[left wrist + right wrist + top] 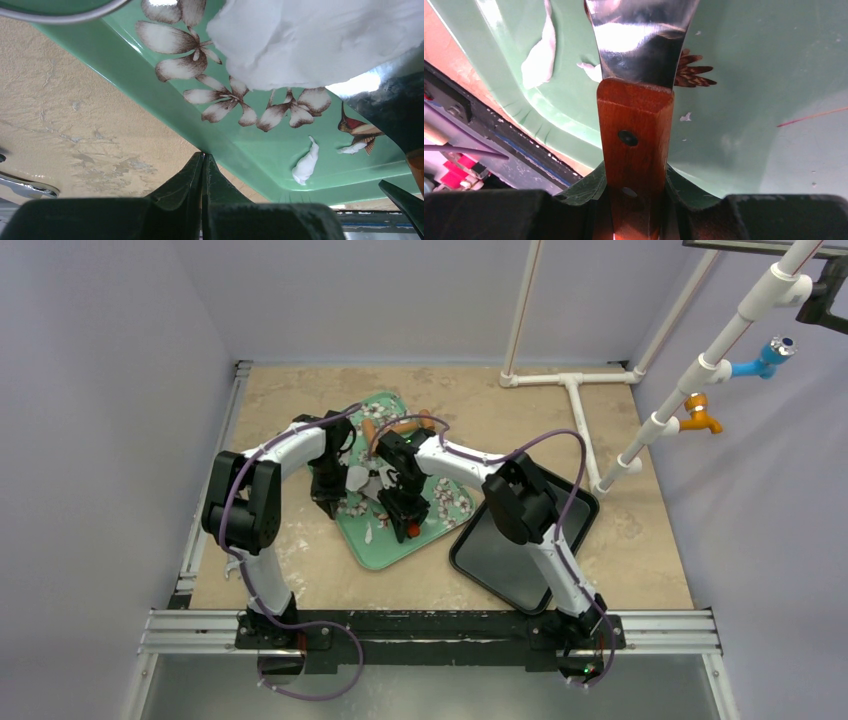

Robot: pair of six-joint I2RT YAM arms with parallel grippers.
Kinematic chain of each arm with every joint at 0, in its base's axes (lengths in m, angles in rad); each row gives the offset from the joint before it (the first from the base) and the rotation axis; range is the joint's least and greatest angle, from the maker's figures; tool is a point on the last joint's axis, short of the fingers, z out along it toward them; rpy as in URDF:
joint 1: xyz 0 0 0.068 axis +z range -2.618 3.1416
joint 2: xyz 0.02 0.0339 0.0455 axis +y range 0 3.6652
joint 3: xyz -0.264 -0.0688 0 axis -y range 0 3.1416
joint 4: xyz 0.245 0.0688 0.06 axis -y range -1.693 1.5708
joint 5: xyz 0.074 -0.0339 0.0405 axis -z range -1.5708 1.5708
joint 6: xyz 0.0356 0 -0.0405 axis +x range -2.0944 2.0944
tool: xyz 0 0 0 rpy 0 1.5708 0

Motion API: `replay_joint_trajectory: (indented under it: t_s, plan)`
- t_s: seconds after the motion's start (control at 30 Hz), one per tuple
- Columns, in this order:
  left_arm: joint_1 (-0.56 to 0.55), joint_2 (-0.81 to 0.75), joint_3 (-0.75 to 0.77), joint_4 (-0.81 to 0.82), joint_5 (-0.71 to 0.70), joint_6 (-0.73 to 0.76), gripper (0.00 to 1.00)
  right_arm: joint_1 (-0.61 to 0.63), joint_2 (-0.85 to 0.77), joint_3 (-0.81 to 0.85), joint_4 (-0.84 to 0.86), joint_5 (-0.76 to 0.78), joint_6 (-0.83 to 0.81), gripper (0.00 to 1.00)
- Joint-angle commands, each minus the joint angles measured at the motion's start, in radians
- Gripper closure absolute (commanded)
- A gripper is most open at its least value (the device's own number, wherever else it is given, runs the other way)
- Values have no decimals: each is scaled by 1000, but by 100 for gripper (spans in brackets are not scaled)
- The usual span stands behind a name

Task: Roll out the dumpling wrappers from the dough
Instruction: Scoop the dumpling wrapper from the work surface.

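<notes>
A flat, ragged white dough sheet (310,40) lies on the green flowered tray (150,75), and shows in the top view (357,478) between the two grippers. Small dough scraps (306,162) lie near the tray's front rim and show in the right wrist view (538,55). My left gripper (203,157) is shut and empty, its tips at the tray's left rim (328,498). My right gripper (634,175) is shut on the wooden handle (634,135) of a scraper. Its metal blade (639,35) reaches over the tray toward the dough. In the top view this gripper (405,518) is over the tray's front part.
A black tray (520,540) lies right of the green tray (395,552), partly under the right arm. A metal ring's edge (60,17) shows at the top left of the left wrist view. Brown wooden pieces (402,425) lie at the green tray's far end. A white pipe frame (575,390) stands at the back right.
</notes>
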State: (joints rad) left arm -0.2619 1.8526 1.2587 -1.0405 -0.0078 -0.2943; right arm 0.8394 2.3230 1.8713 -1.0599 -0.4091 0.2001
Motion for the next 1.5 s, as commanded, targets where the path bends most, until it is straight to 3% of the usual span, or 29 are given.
replay_joint_trajectory:
  t_s: [0.0, 0.53, 1.47]
  plan:
    - [3, -33, -9, 36, 20, 8, 100, 8, 13, -94, 169, 87, -53, 100]
    - [28, -63, 11, 36, 16, 2, 100, 7, -203, -314, 256, 133, -3, 100]
    - [44, -46, 44, 34, 11, 3, 100, -58, -348, -268, 191, 158, 46, 100]
